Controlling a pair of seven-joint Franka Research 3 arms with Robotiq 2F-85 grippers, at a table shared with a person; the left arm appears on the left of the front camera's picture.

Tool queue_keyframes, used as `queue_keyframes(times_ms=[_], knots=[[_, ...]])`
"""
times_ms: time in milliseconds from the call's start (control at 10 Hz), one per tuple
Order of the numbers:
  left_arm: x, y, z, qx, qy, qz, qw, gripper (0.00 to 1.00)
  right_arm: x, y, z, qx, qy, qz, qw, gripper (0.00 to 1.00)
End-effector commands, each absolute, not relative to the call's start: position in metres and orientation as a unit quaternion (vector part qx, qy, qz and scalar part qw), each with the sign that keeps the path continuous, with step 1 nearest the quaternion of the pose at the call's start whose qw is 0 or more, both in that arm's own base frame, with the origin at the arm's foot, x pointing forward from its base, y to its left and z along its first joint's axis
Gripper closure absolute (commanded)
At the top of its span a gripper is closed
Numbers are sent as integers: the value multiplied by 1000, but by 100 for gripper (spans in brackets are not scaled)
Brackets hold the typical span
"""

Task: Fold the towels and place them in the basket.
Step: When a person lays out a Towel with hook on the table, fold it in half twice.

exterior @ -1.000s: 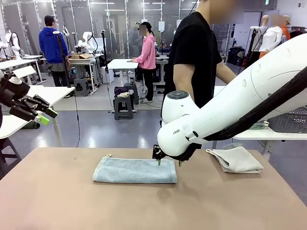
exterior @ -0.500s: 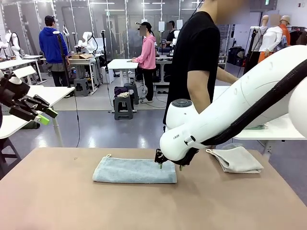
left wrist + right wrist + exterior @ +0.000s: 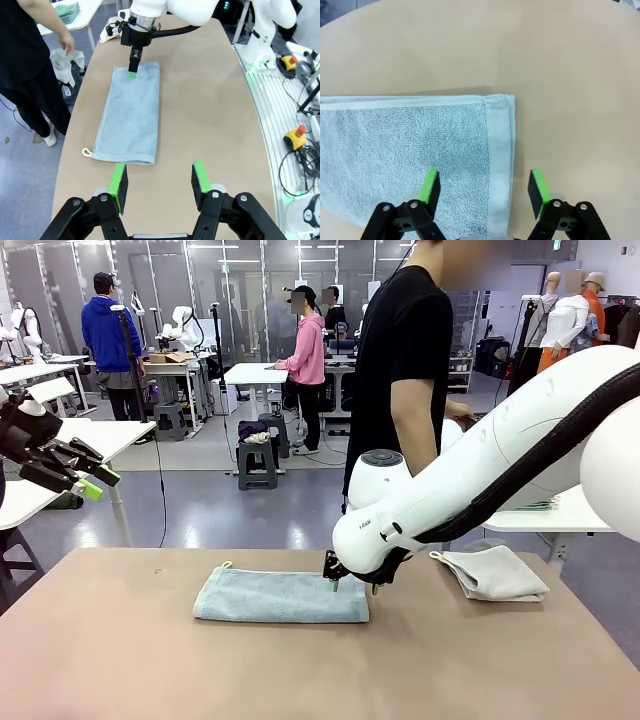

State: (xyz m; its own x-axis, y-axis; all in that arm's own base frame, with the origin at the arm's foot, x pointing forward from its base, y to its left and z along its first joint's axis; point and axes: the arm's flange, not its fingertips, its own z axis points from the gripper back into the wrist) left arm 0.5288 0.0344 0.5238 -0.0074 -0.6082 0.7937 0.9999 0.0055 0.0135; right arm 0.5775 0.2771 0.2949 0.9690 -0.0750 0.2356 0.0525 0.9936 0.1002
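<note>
Behind the tan worktop (image 3: 150, 660) you see an open lab floor with other tables and people standing at the upper left of the front view. A person in a black shirt (image 3: 405, 360) stands at the far edge, upper centre.

Locate the light blue towel (image 3: 282, 596) at the centre of the front view. It lies flat, folded to a long strip, with a small loop at its left end. In the left wrist view the same light blue towel (image 3: 131, 116) runs from centre frame toward the top.

The right pincer (image 3: 354, 586) points down at the strip's right end. In the right wrist view the right pincer (image 3: 484, 186) is released: one green pad sits over the terry surface, the other over bare worktop, and the hemmed short edge of the light blue towel (image 3: 405, 145) lies between them. You cannot tell whether the pads touch the cloth.

The left pincer (image 3: 95, 482) hangs at the left edge of the front view, clear of the worktop, and is also released, with its pads spread apart (image 3: 160, 182).

A beige-grey towel (image 3: 493, 573), loosely folded, lies on the worktop at centre right, well apart from the blue one.
</note>
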Motion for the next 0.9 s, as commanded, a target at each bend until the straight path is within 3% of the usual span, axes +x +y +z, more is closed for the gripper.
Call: queue_keyframes(times_ms=[0,200,300,800], knots=[[527,34,526,-302,-313,-632,641,34,586,280,294,48,-120,-28,991,27],[527,34,526,-302,-313,-632,641,34,589,279,295,39,-120,-29,992,28],[527,34,526,-302,-313,-632,641,34,589,280,295,28,-123,-35,991,42],[527,34,526,-302,-313,-632,641,34,592,284,290,17,-112,-36,993,42]])
